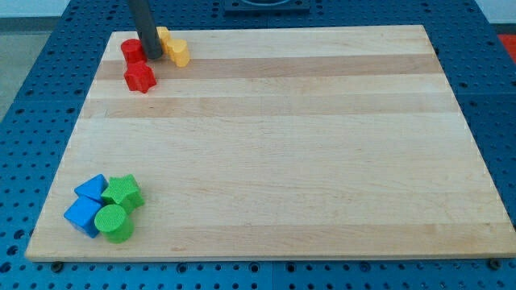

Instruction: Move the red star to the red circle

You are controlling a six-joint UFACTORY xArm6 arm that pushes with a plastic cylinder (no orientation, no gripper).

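A wooden board (306,145) fills most of the view. Its surface is pale and it is made of long strips that run from the view's left to the view's right, some a little darker than others. The light is even and soft, with only weak shadows. Under the board lies a blue perforated table (32,89), with regular rows of small round holes; it shows on the left, on the right and along the bottom edge. At the view's top, behind the board, there is a grey fixture (266,8), partly cut off.
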